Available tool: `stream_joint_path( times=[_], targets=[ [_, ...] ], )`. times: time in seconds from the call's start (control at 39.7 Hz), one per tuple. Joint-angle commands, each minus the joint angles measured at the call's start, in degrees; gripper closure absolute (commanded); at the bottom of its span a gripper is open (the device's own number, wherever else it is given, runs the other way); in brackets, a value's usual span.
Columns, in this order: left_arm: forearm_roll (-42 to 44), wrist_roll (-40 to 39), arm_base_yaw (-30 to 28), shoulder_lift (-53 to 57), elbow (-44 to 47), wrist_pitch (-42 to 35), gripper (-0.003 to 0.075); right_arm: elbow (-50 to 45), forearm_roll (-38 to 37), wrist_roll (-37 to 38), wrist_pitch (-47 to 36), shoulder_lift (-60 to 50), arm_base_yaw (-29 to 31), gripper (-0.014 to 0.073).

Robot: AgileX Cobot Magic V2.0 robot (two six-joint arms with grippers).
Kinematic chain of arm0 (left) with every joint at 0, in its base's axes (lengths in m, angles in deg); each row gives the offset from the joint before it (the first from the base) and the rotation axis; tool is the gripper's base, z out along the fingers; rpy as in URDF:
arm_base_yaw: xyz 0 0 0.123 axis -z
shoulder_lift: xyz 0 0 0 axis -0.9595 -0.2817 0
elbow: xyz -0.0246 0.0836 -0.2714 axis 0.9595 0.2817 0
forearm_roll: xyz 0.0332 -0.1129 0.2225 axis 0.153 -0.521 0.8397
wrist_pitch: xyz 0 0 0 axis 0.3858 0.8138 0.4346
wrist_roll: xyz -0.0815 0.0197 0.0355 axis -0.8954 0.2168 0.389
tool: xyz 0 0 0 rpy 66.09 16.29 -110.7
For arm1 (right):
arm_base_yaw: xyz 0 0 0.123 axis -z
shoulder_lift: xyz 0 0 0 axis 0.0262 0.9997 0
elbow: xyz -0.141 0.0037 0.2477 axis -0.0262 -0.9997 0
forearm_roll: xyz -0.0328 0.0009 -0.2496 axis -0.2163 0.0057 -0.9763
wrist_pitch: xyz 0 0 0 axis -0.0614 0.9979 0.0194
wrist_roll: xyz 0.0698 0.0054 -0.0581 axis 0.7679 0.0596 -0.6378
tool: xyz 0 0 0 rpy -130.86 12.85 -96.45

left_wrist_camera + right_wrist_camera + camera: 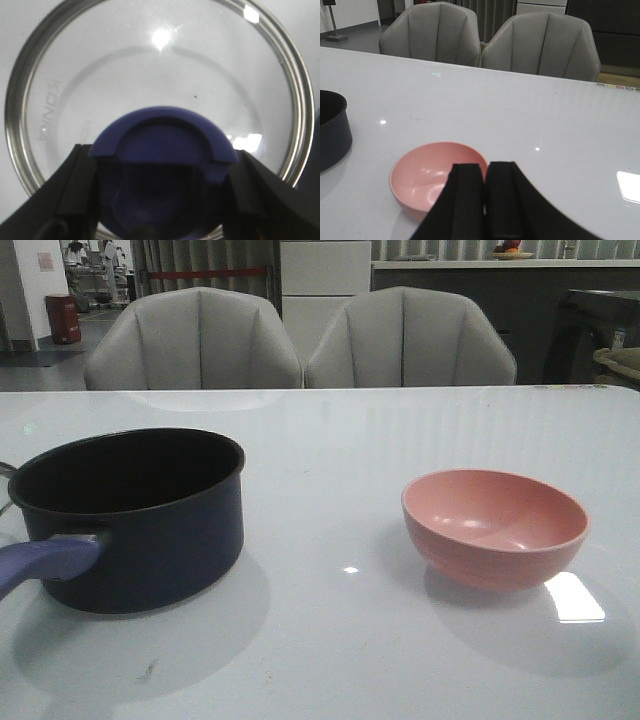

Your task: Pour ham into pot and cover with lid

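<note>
Pot (135, 520): stands upright at the left of the front view on the white table (330, 660), mouth up; its long axis runs along the lighter blue-purple handle (45, 565), which points to the lower left and is cut off by the frame's left edge; the black inside is in shadow, so I cannot tell what lies in it; the right wrist view shows only a slice of its wall at the left edge.

Lid (155, 90): fills the left wrist view, lying flat over a pale surface, metal rim cut off at the top and bottom of the frame; faint lettering runs along the left inside of the glass; the blue knob (162, 150) faces the camera at lower centre.

Left gripper (162, 195): black fingers (75, 195) stand one on each side of the knob, against its edges, so it appears clamped on the knob; the contact itself is dark and hard to make out.

Pink bowl (495, 525): upright at the right of the front view, well apart from the pot; nothing shows inside but glare.

Right gripper (485, 200): at bottom centre of the right wrist view, the two fingers pressed together with only a thin seam between, holding nothing; it covers the bowl's near rim.

Ham: not to be made out in any view.
</note>
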Motion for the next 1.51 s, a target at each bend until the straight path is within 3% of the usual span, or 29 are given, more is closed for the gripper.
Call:
stream_joint_path(
  times=[0.0,0.15,0.33,0.66,0.83,1.26,1.49],
  targets=[
    [-2.6,2.26,-0.12,5.48,-4.07,-0.11,0.0596,1.6,-0.16,-0.48,-4.72,0.44,-0.01,0.0445],
    [-6.61,5.96,0.1,9.52,-10.26,4.6,0.0596,1.6,-0.16,-0.48,-4.72,0.44,-0.01,0.0445],
    [-7.01,10.03,5.04,9.64,-16.7,16.72,0.0596,1.6,-0.16,-0.48,-4.72,0.44,-0.01,0.0445],
    [-2.06,9.92,21.2,7.14,-16.96,16.22,0.0596,1.6,-0.16,-0.48,-4.72,0.44,-0.01,0.0445],
    [2.33,6.21,26.23,4.41,-16.96,15.95,0.0594,1.6,-0.16,-0.48,-4.72,0.44,-0.01,0.0445],
    [0.12,4.35,27.23,0.96,-17.12,10.25,0.0593,1.6,-0.16,-0.48,-4.72,0.44,-0.01,0.0445],
    [-0.02,4.35,27.23,-2.19,-17.12,12.9,0.0593,1.6,-0.16,-0.48,-4.72,0.44,-0.01,0.0445]
  ],
)
